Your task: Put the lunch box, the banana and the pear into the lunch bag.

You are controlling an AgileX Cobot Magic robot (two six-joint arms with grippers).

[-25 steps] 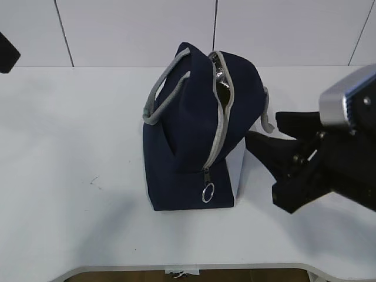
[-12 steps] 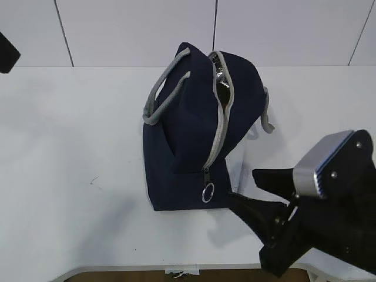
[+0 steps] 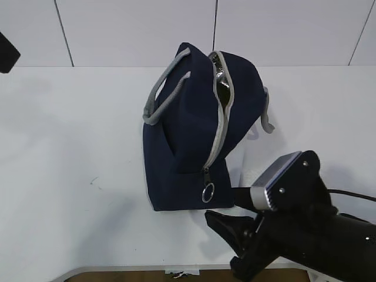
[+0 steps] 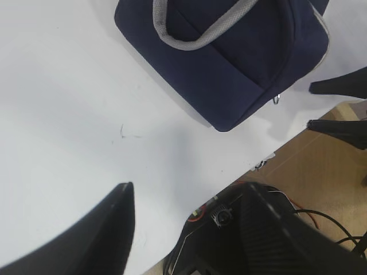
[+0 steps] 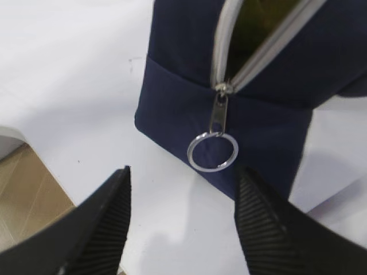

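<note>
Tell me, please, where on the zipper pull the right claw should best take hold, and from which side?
Probably the metal ring: it hangs free below the slider against the lunch bag's near end. The open right claw already faces it, so approaching straight in seems easiest.

Navy lunch bag (image 3: 188, 147) on white tabletop (image 3: 70, 147): colours and patterns.
Bag fabric plain navy blue; handles (image 3: 164, 88) and zipper tape (image 3: 220, 126) grey; ring pull (image 5: 213, 152) bright silver metal; end panel toward the tabletop's right edge white. Olive-yellow shows inside the zipper gap. Right gripper (image 5: 180, 212) black, its finger pads (image 5: 100, 229) ribbed in fine parallel lines; left gripper (image 4: 189, 223) plain black. Wood-brown surface beyond the tabletop's near edge.
</note>
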